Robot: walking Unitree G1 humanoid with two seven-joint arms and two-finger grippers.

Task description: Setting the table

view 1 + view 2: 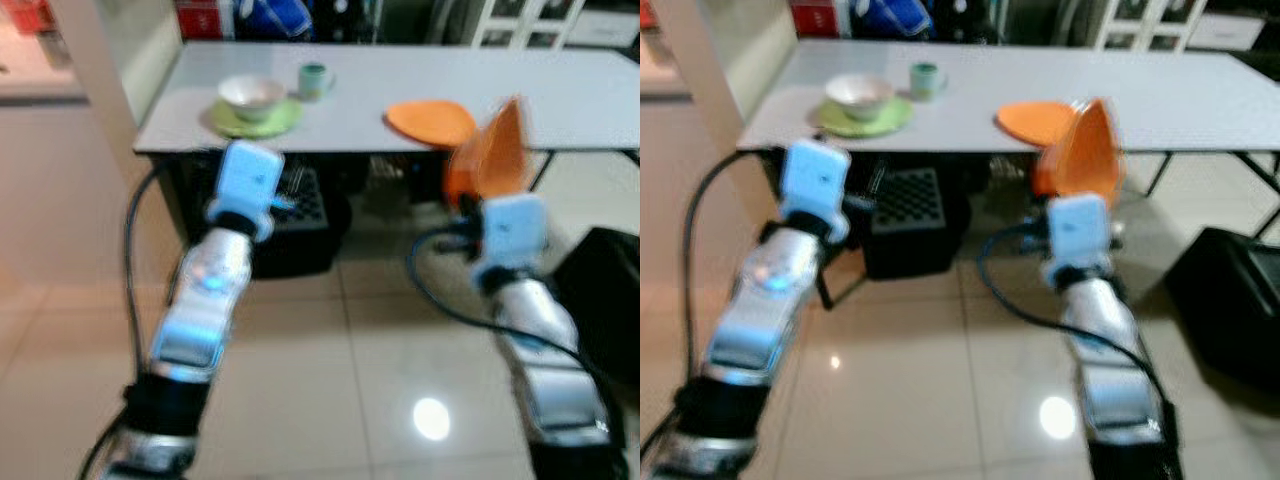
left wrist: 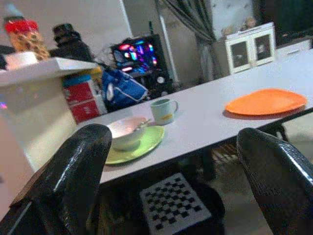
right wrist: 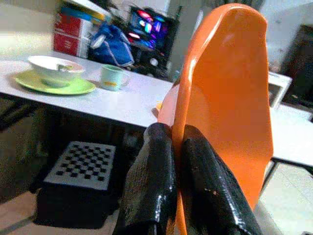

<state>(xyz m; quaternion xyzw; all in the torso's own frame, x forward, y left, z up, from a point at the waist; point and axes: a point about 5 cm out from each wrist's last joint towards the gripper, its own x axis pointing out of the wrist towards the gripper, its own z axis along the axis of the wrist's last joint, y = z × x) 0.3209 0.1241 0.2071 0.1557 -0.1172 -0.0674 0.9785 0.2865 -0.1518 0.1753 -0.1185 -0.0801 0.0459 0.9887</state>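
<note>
The right gripper [image 3: 171, 161] had its fingers clamped on the rim of an orange bowl [image 3: 230, 107], held on edge short of the bench [image 1: 420, 110], likely bound for the orange plate [image 1: 430, 120] at twelve o'clock. The left gripper [image 2: 171, 176] hung spread and empty, facing the white bowl [image 2: 126, 132] on its green plate [image 2: 146, 144] beside the cup [image 2: 163, 111].

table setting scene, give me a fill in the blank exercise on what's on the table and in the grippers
1. The right gripper is shut on the rim of an ____ bowl, held on edge short of the table.
2. The white bowl sits on a ____ plate.
3. Beside that plate stands a pale green ____.
4. The left gripper is ____ and holds nothing.

Missing words: orange; green; mug; open
</note>
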